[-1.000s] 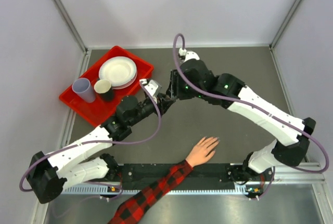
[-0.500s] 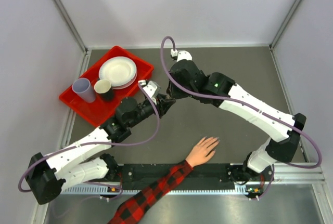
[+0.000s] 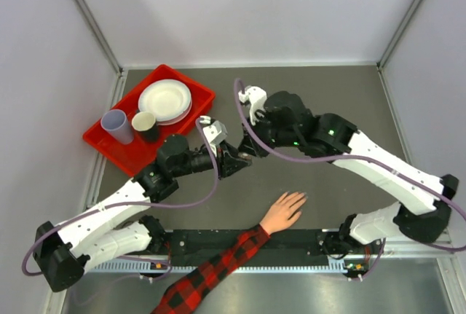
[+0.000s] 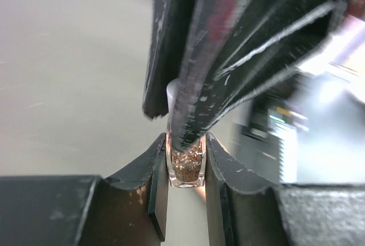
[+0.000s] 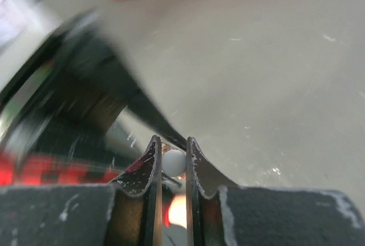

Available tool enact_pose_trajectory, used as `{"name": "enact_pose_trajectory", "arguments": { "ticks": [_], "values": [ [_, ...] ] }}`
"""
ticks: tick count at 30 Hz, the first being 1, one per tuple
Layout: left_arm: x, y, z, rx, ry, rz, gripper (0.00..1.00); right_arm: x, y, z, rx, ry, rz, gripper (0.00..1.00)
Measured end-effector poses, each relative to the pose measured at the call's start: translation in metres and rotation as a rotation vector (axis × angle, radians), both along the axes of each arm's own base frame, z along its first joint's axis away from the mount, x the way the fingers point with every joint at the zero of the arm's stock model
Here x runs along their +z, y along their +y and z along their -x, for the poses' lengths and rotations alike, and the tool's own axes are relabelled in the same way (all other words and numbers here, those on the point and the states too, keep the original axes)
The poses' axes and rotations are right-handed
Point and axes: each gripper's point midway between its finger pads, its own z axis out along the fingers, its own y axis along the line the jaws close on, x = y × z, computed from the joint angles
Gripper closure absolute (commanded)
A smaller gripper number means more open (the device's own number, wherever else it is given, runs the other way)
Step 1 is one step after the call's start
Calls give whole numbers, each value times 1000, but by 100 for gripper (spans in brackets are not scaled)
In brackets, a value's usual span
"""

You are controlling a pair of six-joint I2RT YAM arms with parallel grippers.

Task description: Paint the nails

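Matte grey-green tabletop [image 3: 328, 88], white walls [image 3: 255, 8] on three sides, red tray [image 3: 124, 152] back-left. Mid-tabletop, left fingers [image 4: 157, 166] are clamped on a glitter polish bottle [image 4: 186, 169]; right fingers [image 5: 145, 172] pinch its white cap [image 5: 174, 161]. The nails [image 3: 300, 198] are on the hand [image 3: 284, 212] lying flat near the front edge, apart from both.

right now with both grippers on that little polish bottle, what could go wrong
The right gripper pinches the white cap at its fingertips; it could slip when twisted. The left gripper holds the polish bottle low; a pull might tilt it. The hand lies nearby, so spills could reach it.
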Motion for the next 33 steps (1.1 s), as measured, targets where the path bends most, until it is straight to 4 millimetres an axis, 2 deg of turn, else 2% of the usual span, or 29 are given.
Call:
{"name": "enact_pose_trajectory", "arguments": {
  "ticks": [4,7,10,13,14,15,17,19,24,27,30,33],
  "values": [
    [19,-8,50,-282,42,40,100,19,-4,48,301,-42,-110,100],
    [39,-6,87,-497,66,81,100,37,-3,84,527,-49,-197,100],
    [51,-1,108,-625,76,98,100,51,0,105,677,-47,-260,100],
    [53,3,115,-654,82,84,100,54,2,112,737,-40,-286,97],
    [54,3,113,-638,73,76,100,54,3,110,728,-45,-288,71],
    [55,3,110,-619,64,71,100,56,4,107,716,-55,-291,60],
    [57,2,96,-520,20,62,100,57,5,99,663,-66,-286,47],
    [56,1,73,-376,-25,45,100,59,7,85,575,-85,-278,39],
    [44,11,13,-41,-114,-37,100,53,2,27,196,-82,-184,38],
    [33,22,-15,113,-137,-105,100,53,-1,-1,-18,-42,-146,43],
    [29,31,-32,209,-155,-139,100,53,-1,-21,-179,-19,-122,51],
    [30,37,-42,272,-164,-147,100,51,1,-28,-260,-15,-103,55]
  ]
}}
